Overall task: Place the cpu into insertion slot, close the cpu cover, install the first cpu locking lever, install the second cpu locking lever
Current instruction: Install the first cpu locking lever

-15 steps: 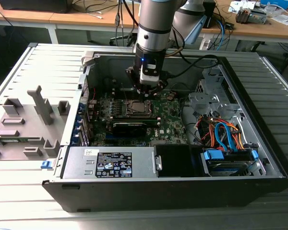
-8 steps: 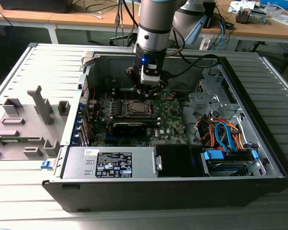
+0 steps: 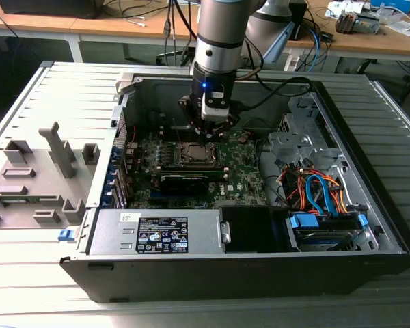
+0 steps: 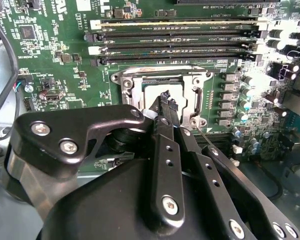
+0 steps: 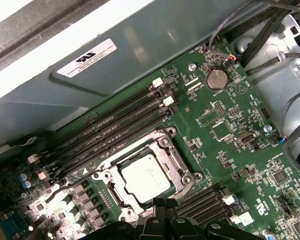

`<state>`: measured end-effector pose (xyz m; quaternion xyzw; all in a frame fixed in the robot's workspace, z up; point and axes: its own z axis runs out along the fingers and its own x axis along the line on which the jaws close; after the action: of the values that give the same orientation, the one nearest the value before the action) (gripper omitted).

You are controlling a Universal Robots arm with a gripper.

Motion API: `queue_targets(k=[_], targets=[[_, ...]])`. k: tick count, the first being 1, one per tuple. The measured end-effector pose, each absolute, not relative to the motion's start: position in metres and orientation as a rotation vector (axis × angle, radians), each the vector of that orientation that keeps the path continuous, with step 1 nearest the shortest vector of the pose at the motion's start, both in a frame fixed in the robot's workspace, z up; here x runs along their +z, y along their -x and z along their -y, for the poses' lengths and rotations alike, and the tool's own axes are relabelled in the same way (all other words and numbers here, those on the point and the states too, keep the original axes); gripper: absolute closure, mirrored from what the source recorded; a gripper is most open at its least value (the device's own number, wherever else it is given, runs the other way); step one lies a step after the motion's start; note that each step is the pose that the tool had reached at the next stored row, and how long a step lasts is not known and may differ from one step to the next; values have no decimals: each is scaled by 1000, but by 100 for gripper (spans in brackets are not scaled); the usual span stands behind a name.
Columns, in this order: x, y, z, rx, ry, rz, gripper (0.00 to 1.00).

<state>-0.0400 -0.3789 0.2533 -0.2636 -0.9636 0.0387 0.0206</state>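
- Two black jaws of the gripper (image 4: 165,98) are pressed together, tips close by the cpu (image 5: 145,177).
- One cpu lies flat in the insertion slot (image 3: 193,153); the jaws hide part of it in the second wrist view.
- One silver cpu cover (image 5: 176,159) frames it.
- Four long memory slots (image 5: 115,131) lie beside.
- One white label (image 5: 85,57) sits on the grey wall (image 5: 190,35).

Grey slatted table (image 3: 27,280), an open computer case (image 3: 191,273) on it, grey fixture blocks (image 3: 34,181) just beside the case
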Motion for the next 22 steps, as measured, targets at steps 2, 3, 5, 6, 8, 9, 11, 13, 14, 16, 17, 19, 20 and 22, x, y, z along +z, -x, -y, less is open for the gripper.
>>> queue_targets(k=[2, 3, 5, 6, 8, 9, 11, 13, 14, 16, 17, 19, 20, 22], targets=[[253, 40, 379, 120, 810, 2991, 89], [253, 40, 379, 120, 807, 2991, 89], [253, 40, 379, 120, 797, 2994, 89], [253, 40, 379, 120, 794, 2995, 89], [253, 40, 379, 121, 787, 2997, 89], [253, 40, 379, 121, 782, 2999, 89], [253, 40, 379, 121, 776, 3000, 89], [253, 40, 379, 121, 767, 3003, 89], [253, 40, 379, 121, 764, 3004, 89], [253, 40, 379, 121, 758, 3006, 89], [253, 40, 379, 121, 754, 3007, 89], [253, 40, 379, 121, 745, 3009, 89], [253, 40, 379, 122, 739, 3011, 89], [253, 40, 379, 122, 733, 3012, 89]])
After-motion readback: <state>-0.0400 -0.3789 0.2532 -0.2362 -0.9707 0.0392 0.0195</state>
